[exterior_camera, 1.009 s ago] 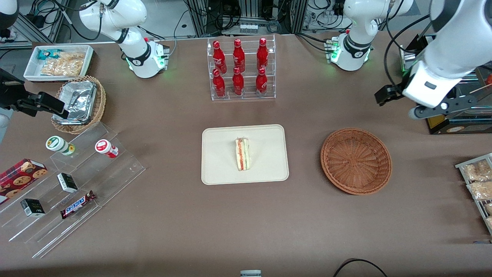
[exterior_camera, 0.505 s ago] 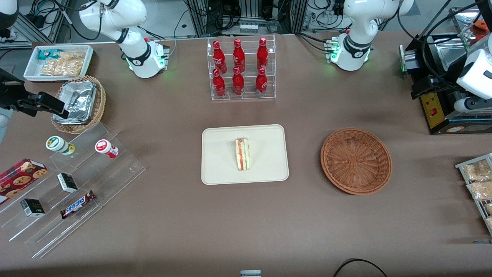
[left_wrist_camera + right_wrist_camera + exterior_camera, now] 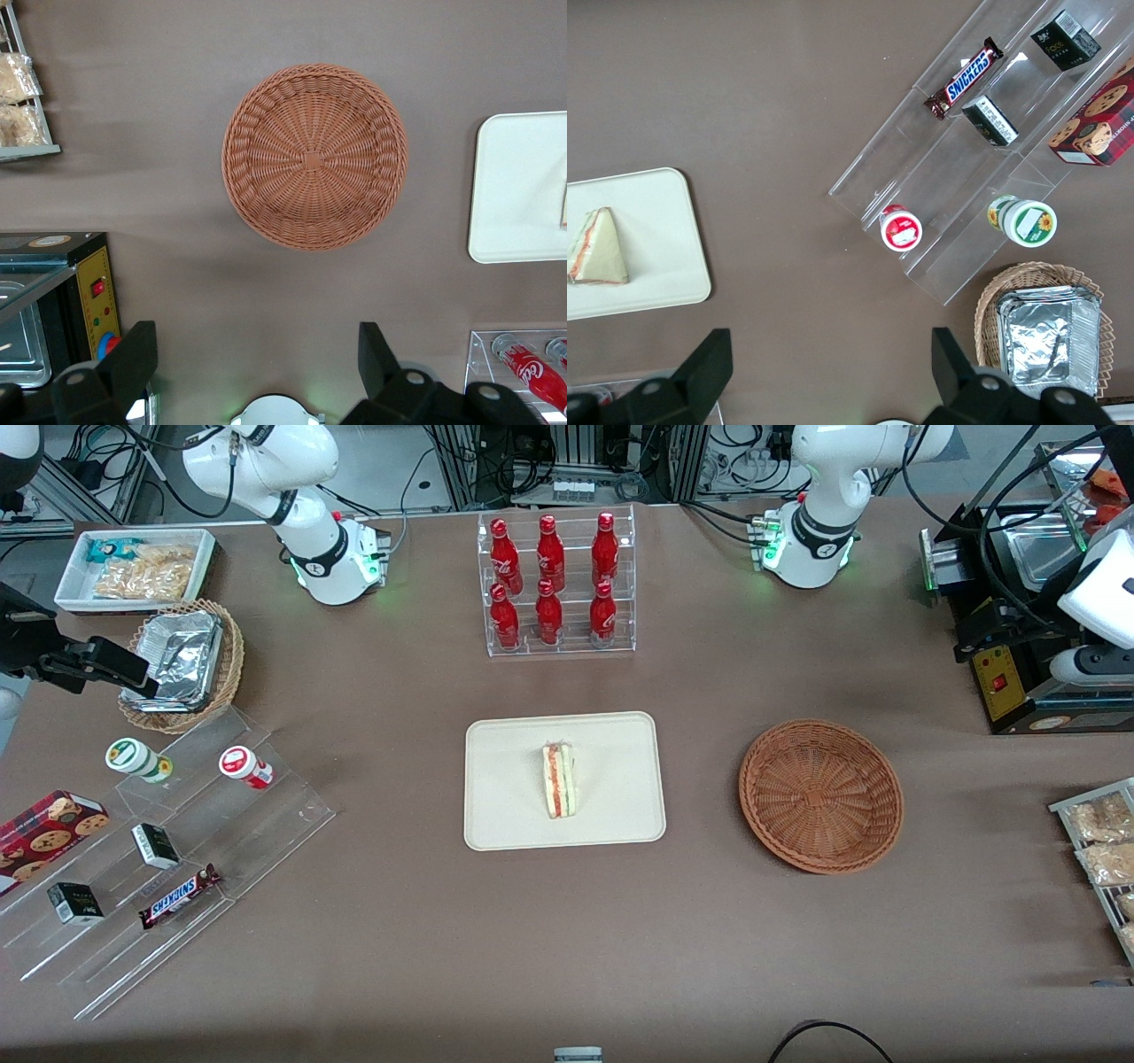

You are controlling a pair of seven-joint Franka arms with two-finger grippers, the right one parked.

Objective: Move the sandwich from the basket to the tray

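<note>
I have the gripper [image 3: 257,359] raised high at the working arm's end of the table, its two fingers [image 3: 131,359] spread wide apart with nothing between them. In the front view only part of the arm shows at the edge of the frame, above a black appliance [image 3: 1005,664] with a red switch, and I cannot pick out the fingertips there.

Looking down from the wrist, I see the basket [image 3: 314,155] on the brown table [image 3: 177,80] below the gripper, a little nearer the front camera than the gripper itself. It is round, reddish-brown, and I see nothing in it.

The tray [image 3: 564,779] lies well away from the gripper toward the parked arm's end, apart from the basket with bare table between them. The sandwich [image 3: 558,779] rests on the tray, near its middle, its red and green filling edge showing. From the wrist I catch only the near end of the tray and a sliver of the sandwich [image 3: 563,202] at its edge.

A clear rack of red bottles [image 3: 555,580] stands farther from the front camera than the tray. A wire rack of bagged snacks [image 3: 19,88] sits on the table off to one side of the basket, nearer the front camera.
</note>
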